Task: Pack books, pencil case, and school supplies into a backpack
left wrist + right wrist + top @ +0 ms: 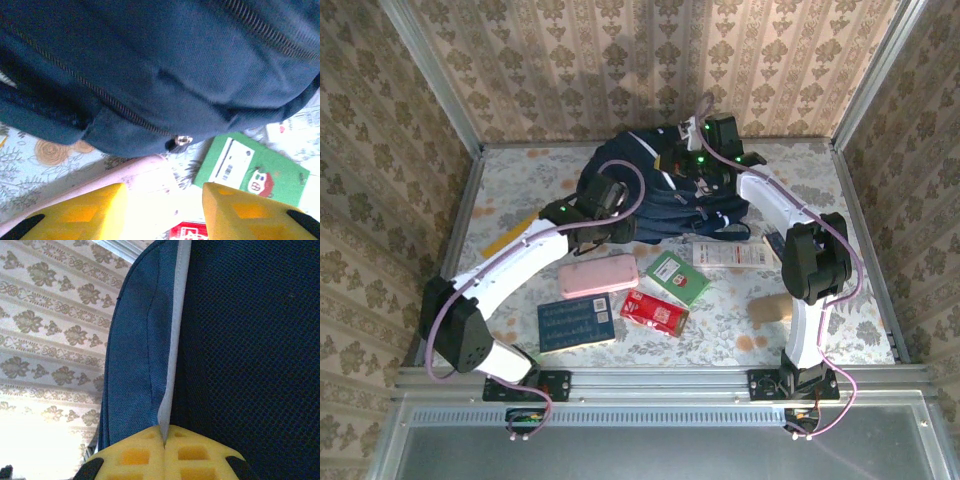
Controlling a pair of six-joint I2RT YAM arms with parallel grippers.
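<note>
The navy backpack (665, 195) lies at the back middle of the table. My right gripper (705, 140) is at its far edge, shut on the pale strip of the backpack (240, 340), with the jaws (164, 437) pressed together. My left gripper (610, 205) hovers at the bag's near left edge. Its yellow fingers (75, 215) stand apart with nothing between them, just below the zipper pull (182, 140). Under it lies the pink pencil case (598, 274) (150, 175). The blue book (576, 324), green pack (678, 277) (250, 167), red pack (654, 313) (187, 232) and white strip (730, 255) lie in front.
A yellow book (505, 240) pokes out from under the left arm at the table's left. A tan patch (770, 308) shows near the right arm's base. Patterned walls close in the table at the back and both sides.
</note>
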